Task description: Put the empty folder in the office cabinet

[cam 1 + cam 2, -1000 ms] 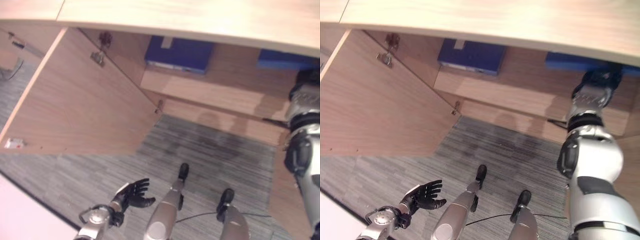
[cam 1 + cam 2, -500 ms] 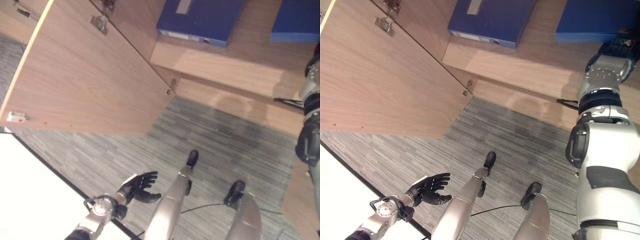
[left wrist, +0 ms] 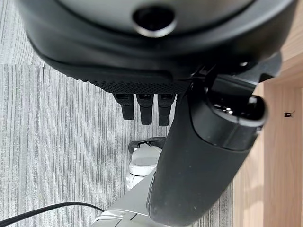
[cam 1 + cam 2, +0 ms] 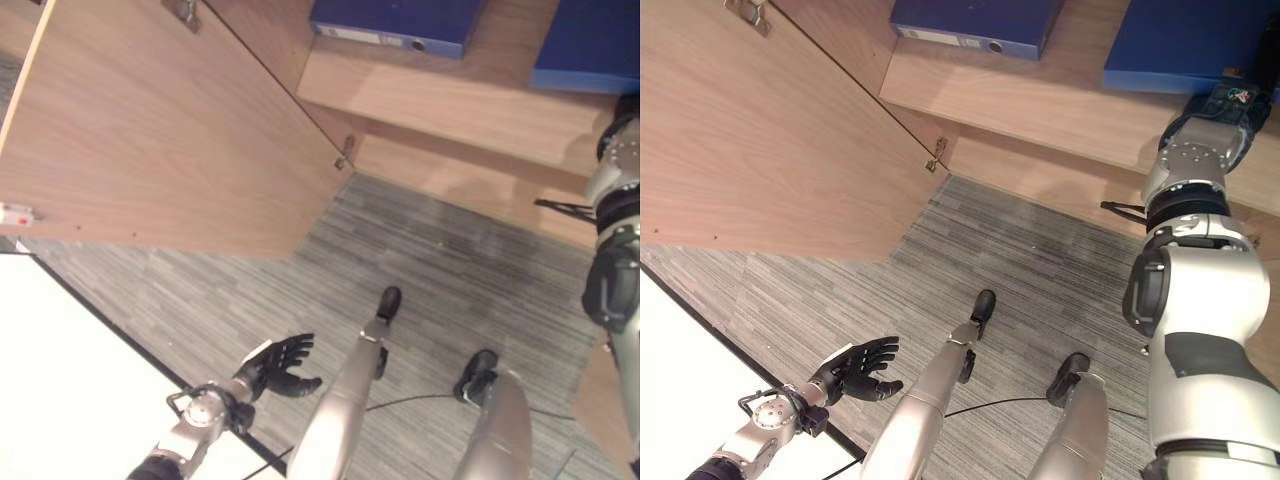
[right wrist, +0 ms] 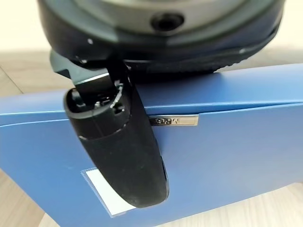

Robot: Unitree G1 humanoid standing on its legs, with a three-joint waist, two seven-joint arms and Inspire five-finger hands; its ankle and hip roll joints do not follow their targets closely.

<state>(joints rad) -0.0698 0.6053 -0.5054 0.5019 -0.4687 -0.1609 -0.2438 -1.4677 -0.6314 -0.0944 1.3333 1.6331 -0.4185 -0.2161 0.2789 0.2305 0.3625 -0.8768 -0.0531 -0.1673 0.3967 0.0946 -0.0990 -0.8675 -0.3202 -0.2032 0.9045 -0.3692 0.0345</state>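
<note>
The blue folder (image 4: 1185,45) lies flat on the cabinet shelf (image 4: 1060,100) at 1 o'clock in the head views, its long axis running roughly along the shelf's front edge. The right hand (image 4: 1220,100) is at the folder's near edge; the right wrist view shows its thumb (image 5: 125,151) lying across the folder's blue face beside a metal label strip (image 5: 173,121). Whether the other fingers are under the folder or clear of it cannot be told, so a grip is not confirmed. A second folder (image 4: 975,20) lies on the same shelf at 12 o'clock, well apart from the first, with bare shelf between them. The cabinet door (image 4: 760,140) stands open at 10 o'clock, clear of the right arm's path. The left hand (image 4: 855,368) hangs low at 7 o'clock over the carpet (image 4: 1040,260), fingers loosely spread, holding nothing. Judgement: the folder appears placed; what remains is opening the right hand and drawing it straight back off the shelf edge, where there is open room.
</note>
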